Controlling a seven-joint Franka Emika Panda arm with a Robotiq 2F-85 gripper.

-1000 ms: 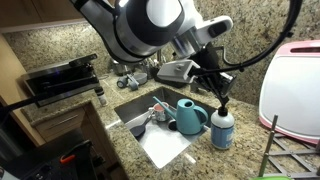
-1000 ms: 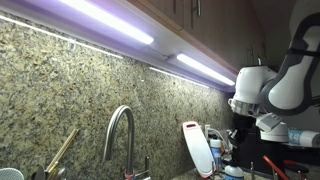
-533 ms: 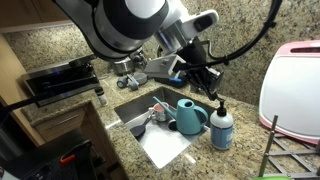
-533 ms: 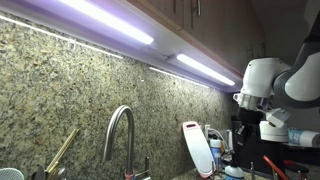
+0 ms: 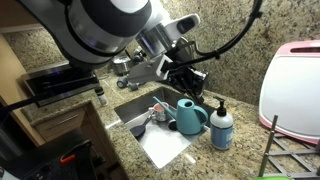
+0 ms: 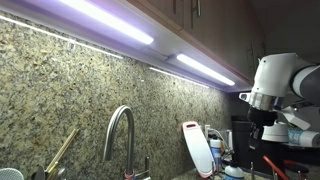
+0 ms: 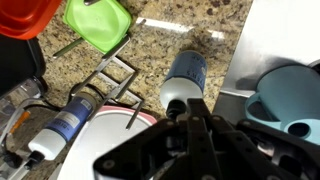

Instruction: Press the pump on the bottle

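The blue-grey bottle (image 5: 221, 130) stands on the granite counter beside the sink, its black pump (image 5: 221, 106) on top. My gripper (image 5: 198, 86) hangs above and to the side of the pump, apart from it, over the teal watering can (image 5: 188, 115). In the wrist view the bottle (image 7: 187, 75) is seen from above, with the pump (image 7: 175, 106) just beside my dark fingers (image 7: 197, 110), which are pressed together and hold nothing. In an exterior view the arm (image 6: 275, 95) shows at the right edge; only the top of the bottle can be made out there.
A steel sink (image 5: 165, 145) lies below the can, with a faucet (image 6: 120, 130). A pink-rimmed board (image 5: 295, 90) stands behind a dish rack (image 5: 290, 155). The wrist view shows a green container (image 7: 98, 22), a red lid (image 7: 25, 15) and a standing bottle (image 7: 62, 125).
My gripper was down at the pump one second ago. It has lifted off and drawn away sideways, toward the watering can. The bottle has not moved.
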